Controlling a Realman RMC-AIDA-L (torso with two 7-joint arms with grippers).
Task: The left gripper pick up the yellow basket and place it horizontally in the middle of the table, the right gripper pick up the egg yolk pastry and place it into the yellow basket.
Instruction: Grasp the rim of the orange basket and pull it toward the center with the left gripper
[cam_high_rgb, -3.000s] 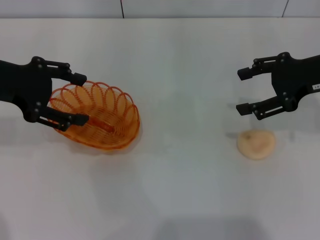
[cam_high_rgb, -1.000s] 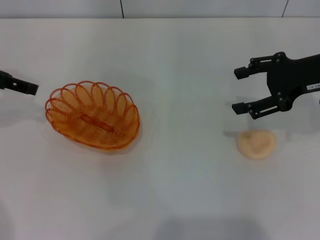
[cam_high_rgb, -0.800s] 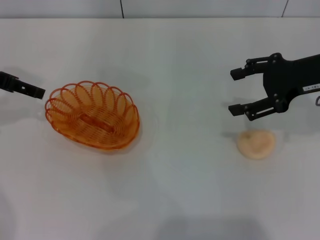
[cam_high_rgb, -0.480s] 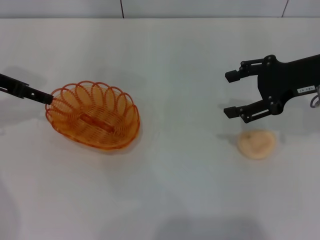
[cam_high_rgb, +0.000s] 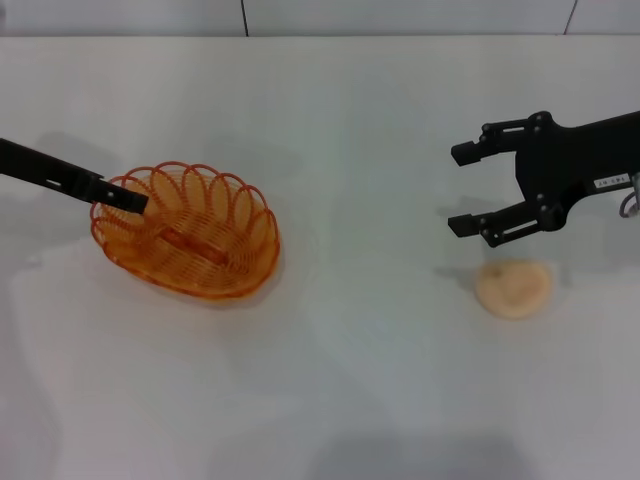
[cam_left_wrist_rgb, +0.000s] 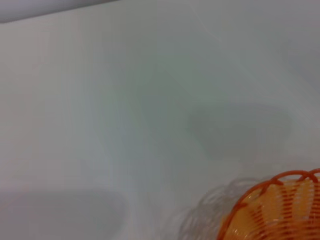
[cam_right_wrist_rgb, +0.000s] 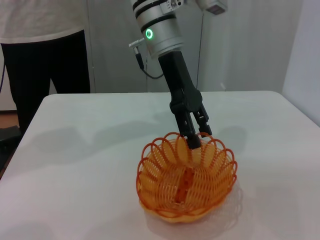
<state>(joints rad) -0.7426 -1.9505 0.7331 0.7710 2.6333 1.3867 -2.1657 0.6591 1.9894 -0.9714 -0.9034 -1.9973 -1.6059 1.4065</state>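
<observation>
The yellow basket (cam_high_rgb: 188, 240) stands upright on the white table (cam_high_rgb: 350, 380), left of centre. It also shows in the right wrist view (cam_right_wrist_rgb: 186, 182) and partly in the left wrist view (cam_left_wrist_rgb: 280, 212). My left gripper (cam_high_rgb: 138, 202) reaches in from the left, its tip over the basket's left rim. In the right wrist view it (cam_right_wrist_rgb: 194, 140) points steeply down at the rim. The egg yolk pastry (cam_high_rgb: 513, 288) lies on the table at the right. My right gripper (cam_high_rgb: 463, 190) is open and empty, hovering just behind and left of the pastry.
The table's far edge runs along the top of the head view, with a wall behind it. In the right wrist view a person (cam_right_wrist_rgb: 45, 50) stands beyond the table's far left corner.
My left gripper has come down from above the basket to the basket's left rim. My right gripper has shifted slightly left. The basket and the pastry have not moved.
</observation>
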